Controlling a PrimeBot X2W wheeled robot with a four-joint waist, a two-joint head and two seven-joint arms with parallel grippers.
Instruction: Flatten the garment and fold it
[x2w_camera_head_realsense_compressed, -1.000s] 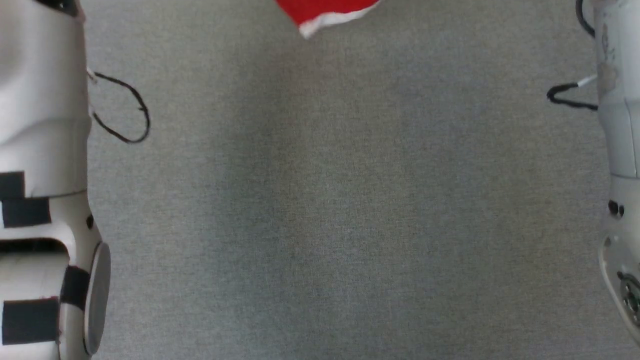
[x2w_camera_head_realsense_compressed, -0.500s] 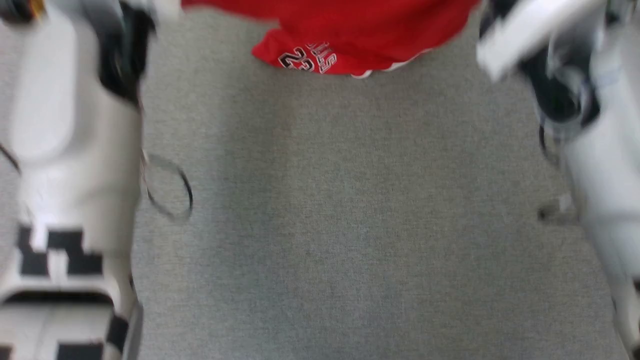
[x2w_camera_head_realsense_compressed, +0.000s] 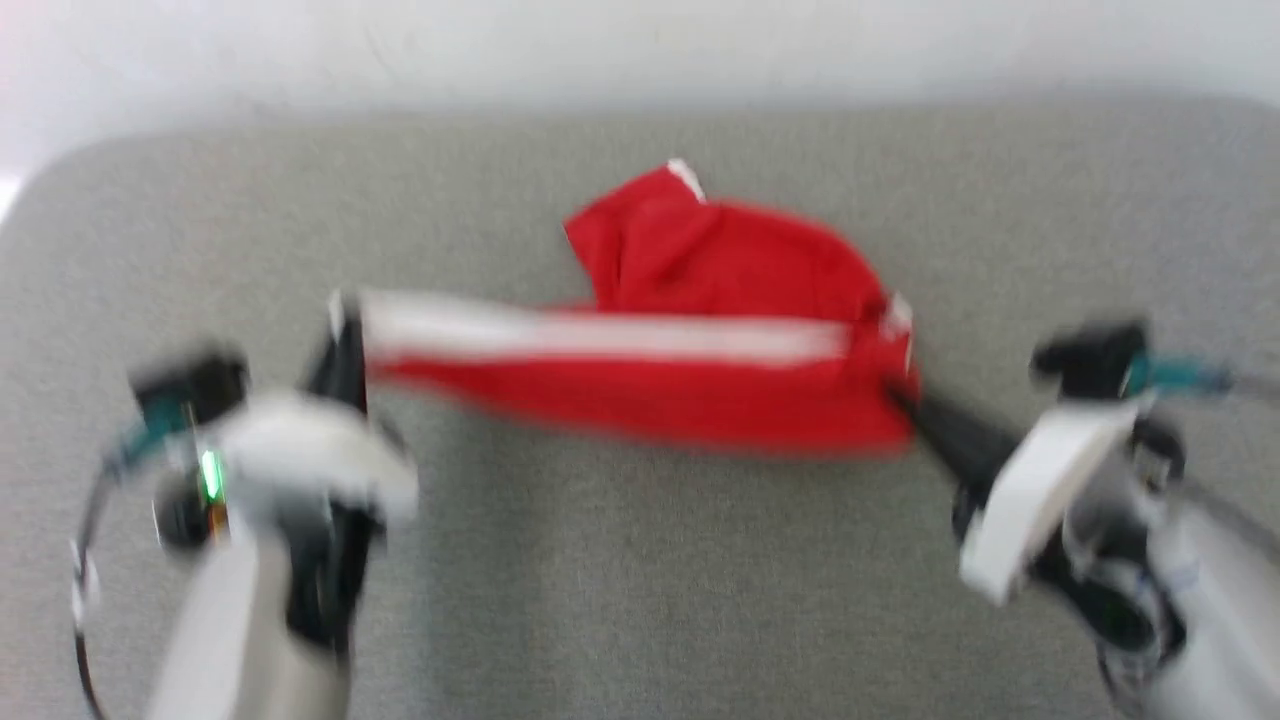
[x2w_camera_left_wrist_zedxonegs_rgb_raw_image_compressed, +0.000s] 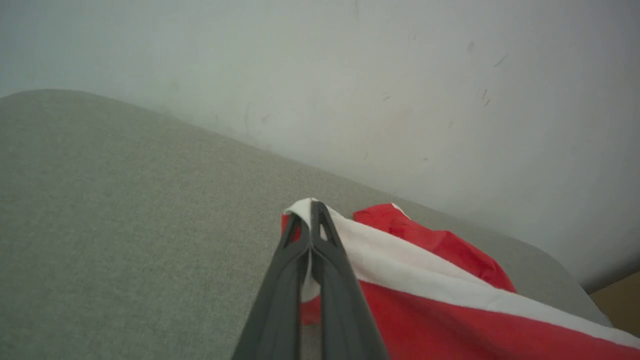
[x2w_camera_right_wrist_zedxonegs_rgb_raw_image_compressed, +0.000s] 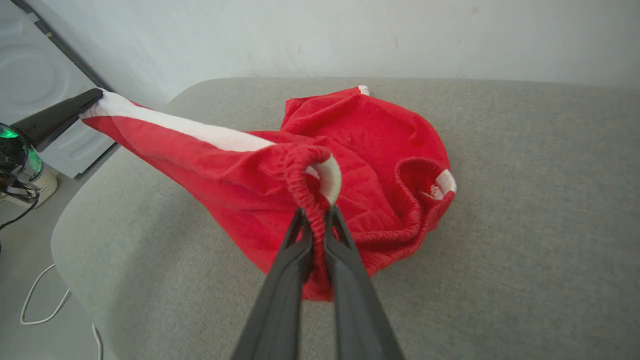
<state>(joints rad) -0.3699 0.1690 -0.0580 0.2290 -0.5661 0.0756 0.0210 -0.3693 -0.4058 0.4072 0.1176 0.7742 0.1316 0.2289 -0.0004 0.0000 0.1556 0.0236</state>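
Garment now taut; arms spread, left fingers, right fingers pinching.

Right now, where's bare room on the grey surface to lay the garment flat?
Free: wide stretch of grey surface on the robot's side of the garment; narrower strip between garment and wall. Crowded: centre, where garment stretches between left end effector and right end effector.

I'm seeing the garment stretching left to right between my grippers above the padded table. My left gripper is pinching its left end, and my right gripper is pinching the waistband at its right end. The rest is bunching on the table behind that span. A wall is standing behind the table.
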